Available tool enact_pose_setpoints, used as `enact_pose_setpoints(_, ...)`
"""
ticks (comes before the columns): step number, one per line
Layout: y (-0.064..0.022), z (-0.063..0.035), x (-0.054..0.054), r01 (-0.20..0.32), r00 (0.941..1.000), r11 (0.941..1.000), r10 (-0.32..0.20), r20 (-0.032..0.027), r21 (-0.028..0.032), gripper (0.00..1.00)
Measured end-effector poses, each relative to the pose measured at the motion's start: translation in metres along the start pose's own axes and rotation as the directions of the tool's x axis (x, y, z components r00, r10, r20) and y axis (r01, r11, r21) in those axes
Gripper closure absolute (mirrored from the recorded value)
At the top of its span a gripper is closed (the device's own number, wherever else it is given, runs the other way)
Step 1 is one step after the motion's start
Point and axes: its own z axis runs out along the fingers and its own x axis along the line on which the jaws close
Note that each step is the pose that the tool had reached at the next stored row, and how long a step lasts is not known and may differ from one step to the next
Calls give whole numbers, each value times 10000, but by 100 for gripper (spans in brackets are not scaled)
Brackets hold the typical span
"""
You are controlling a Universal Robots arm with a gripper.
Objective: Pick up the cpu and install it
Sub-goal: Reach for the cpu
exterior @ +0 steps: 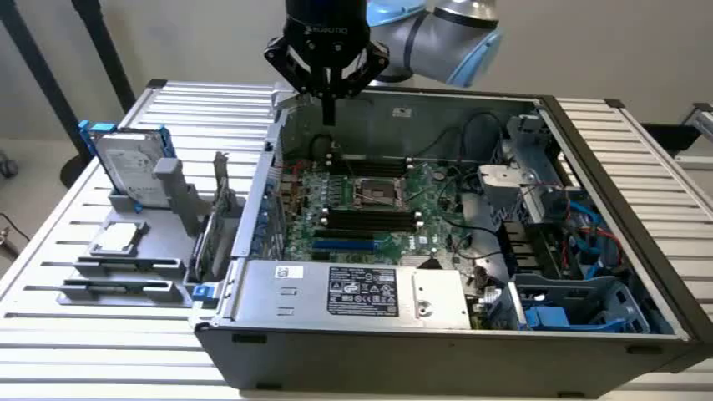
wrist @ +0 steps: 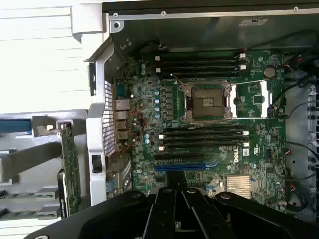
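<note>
Overhead, end effector (exterior: 327, 115) vertical, closed, above computer case (exterior: 368, 361).

Green motherboard (exterior: 373, 213), silver-grey cpu (exterior: 115, 240), blue-railed silver hard drive (exterior: 129, 164).

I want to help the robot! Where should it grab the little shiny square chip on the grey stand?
Probably by two opposite edges, coming straight down from above. The cpu lies flat, shiny top up, on the grey holder, so only its thin sides offer a pinch.

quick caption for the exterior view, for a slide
Shut gripper hangs over the open computer case; the cpu rests on the grey rack outside it.
</note>
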Motion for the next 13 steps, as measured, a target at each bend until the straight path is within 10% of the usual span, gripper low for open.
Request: enact_pose_setpoints(13, 0, 0, 0, 0, 10000, 10000, 0, 0, 0, 89)
